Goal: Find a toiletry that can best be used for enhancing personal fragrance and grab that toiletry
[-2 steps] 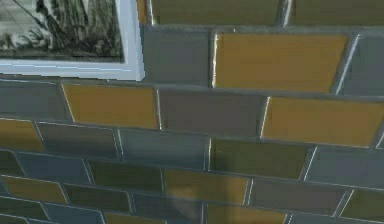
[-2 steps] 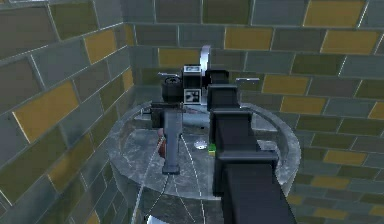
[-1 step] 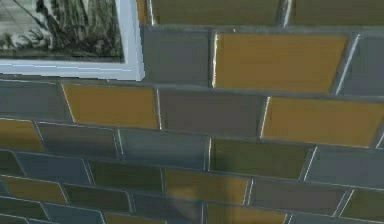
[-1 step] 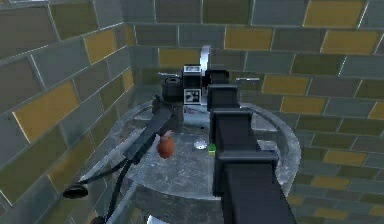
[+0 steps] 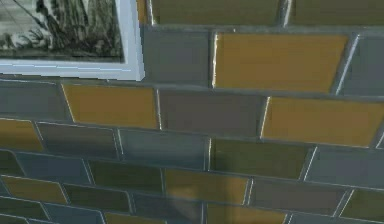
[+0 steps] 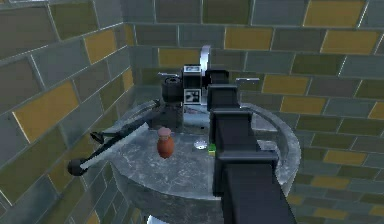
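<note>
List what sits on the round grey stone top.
A small reddish-orange rounded object and a tiny green blob. The dark square arm bar covers the part behind it.

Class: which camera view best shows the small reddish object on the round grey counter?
The arm side view: the reddish object sits on the counter, left of the arm. The forward view faces a tiled wall and a framed picture.

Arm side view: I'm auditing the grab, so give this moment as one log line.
arm across round grey counter | small reddish vessel upright on it, left of arm | gripper hold: cannot tell
</note>
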